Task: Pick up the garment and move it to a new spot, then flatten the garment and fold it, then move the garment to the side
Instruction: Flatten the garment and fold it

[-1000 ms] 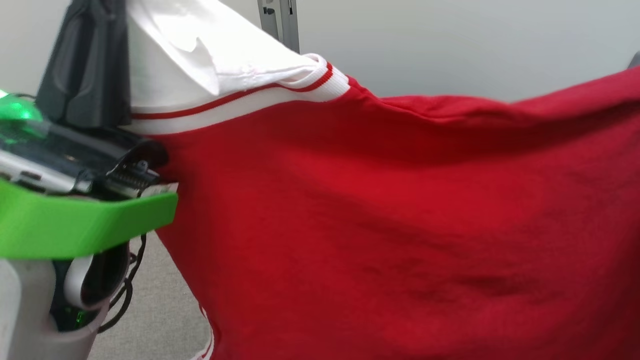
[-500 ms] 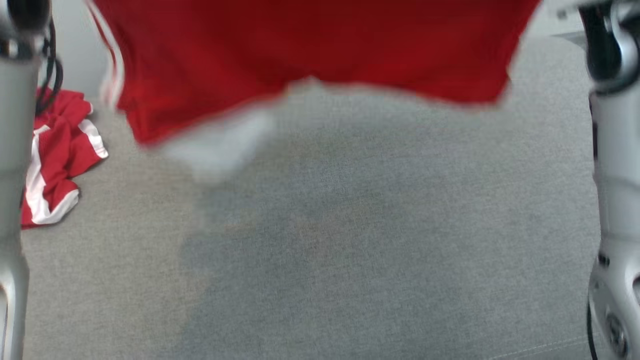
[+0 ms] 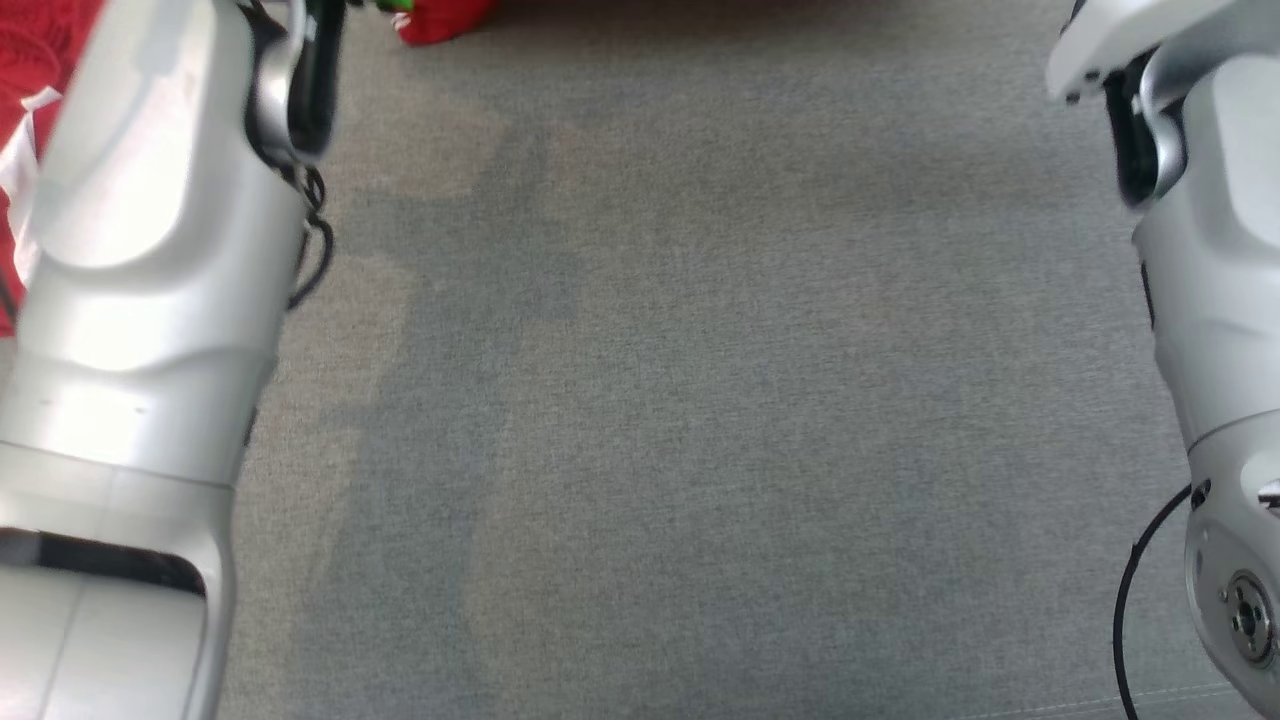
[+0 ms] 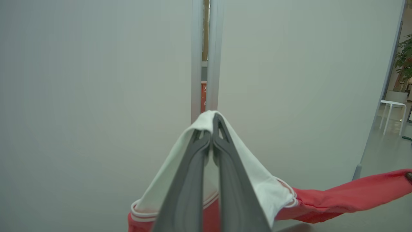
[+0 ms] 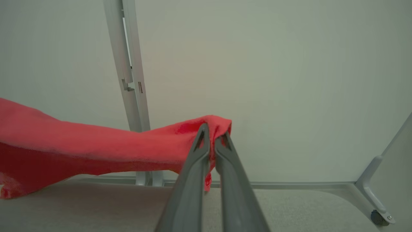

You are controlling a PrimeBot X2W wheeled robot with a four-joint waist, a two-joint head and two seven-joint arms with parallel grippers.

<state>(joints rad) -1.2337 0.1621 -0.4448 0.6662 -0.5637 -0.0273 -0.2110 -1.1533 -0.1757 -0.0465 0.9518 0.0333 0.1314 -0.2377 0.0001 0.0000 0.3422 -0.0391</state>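
Observation:
The garment (image 5: 80, 151) is a red shirt with white, red-striped trim, stretched in the air between my two grippers. In the left wrist view my left gripper (image 4: 212, 127) is shut on a white sleeve part, and the red body (image 4: 341, 198) trails off to the right. My right gripper (image 5: 213, 132) is shut on a bunched red edge. A small red corner of the garment (image 3: 440, 18) hangs at the top of the head view, above the grey cloth surface (image 3: 700, 400). My pale forearms (image 3: 150, 250) (image 3: 1210, 250) frame that view.
A second red and white garment (image 3: 25, 70) lies crumpled at the head view's left edge. Behind the surface stands a white partition with a metal post (image 4: 204, 58). A white stool (image 4: 391, 111) and a plant (image 4: 405, 58) stand far off to the right.
The head camera has tilted down: the held garment, which filled the picture, now shows as a sliver at the top, and the grey surface and both forearms have come into view.

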